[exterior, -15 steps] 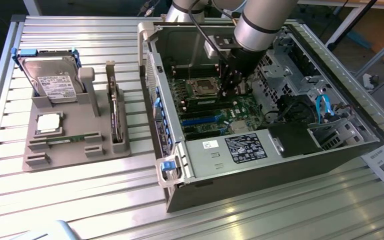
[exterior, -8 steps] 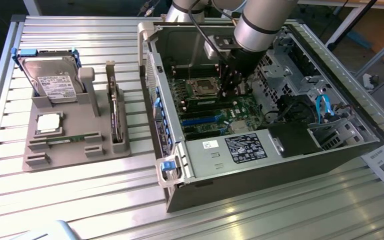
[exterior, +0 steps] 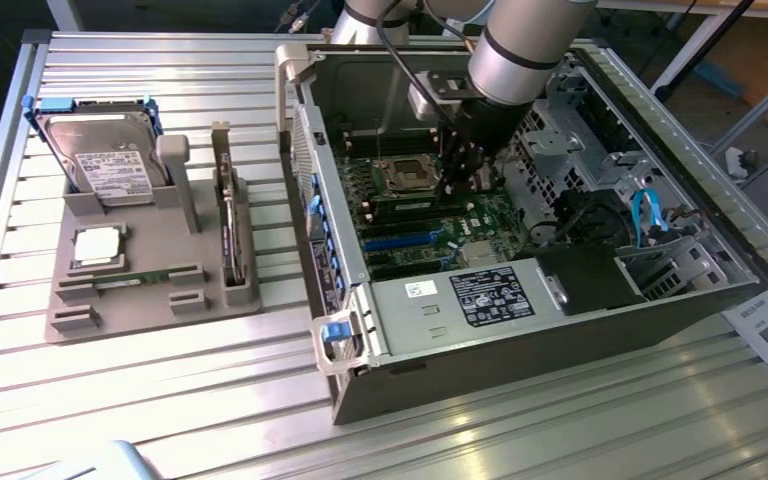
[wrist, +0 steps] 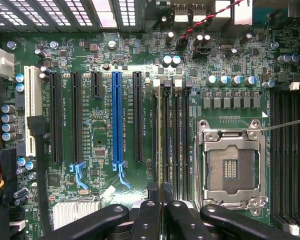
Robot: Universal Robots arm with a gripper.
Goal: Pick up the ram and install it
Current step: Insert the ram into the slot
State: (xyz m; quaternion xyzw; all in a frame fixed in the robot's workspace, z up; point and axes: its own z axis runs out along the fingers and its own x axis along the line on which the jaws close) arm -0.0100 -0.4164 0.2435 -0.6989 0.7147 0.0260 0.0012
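Reaching down into the open computer case (exterior: pixel 424 345), the gripper (wrist: pixel 162 216) hangs low over the green motherboard (wrist: pixel 104 65). Its dark fingers (wrist: pixel 147 220) are pinched nearly together on a thin, edge-on sliver that appears to be the ram (wrist: pixel 162 189). The stick lies in line with the outermost of the memory slots (wrist: pixel 176 135), the one farthest from the CPU socket (wrist: pixel 231 167).

By my reckoning the pick-up and the carry are done. The seating is not yet finished, since the claw has the stick clamped and no latch shows as closed on it.

The board is glossy laminate, studded with small silver-topped cylindrical capacitors. Its slots are long, narrow black plastic troughs, with one blue expansion slot (wrist: pixel 117 120) among them. The socket is a square frame of bright stamped metal around a fine pin field. The case walls are grey sheet steel, perforated in places. Beside the case, a matte grey blocky fixture (exterior: pixel 204 290) props up a hard drive (exterior: pixel 107 160) on the ribbed aluminium table (exterior: pixel 117 400).
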